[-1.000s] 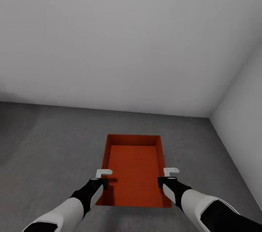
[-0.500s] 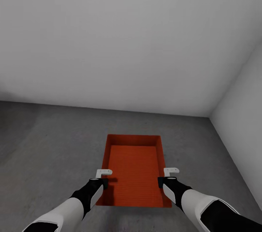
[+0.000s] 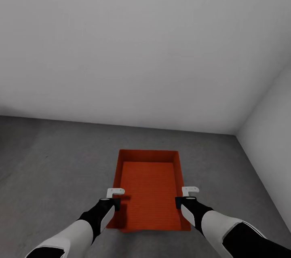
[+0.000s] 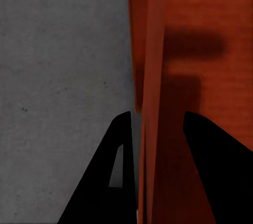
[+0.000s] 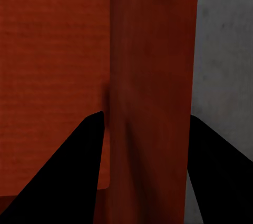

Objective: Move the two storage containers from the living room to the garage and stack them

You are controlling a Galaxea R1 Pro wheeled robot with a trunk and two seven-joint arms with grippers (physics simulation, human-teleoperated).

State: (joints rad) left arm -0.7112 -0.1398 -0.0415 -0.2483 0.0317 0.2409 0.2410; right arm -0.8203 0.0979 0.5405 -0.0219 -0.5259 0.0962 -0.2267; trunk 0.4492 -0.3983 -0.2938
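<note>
Both tools grip one orange bin [image 3: 148,187] over the grey floor [image 3: 52,169]: left tool [image 3: 114,198] and right tool [image 3: 182,197] each clamp a side wall.

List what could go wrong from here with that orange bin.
1. The left gripper and right gripper each straddle only a thin side wall of the storage container, near its near end, so the far end could sag or twist.
2. In the left wrist view a grey sliver shows between the outer finger and the wall, so that side might slip.
</note>
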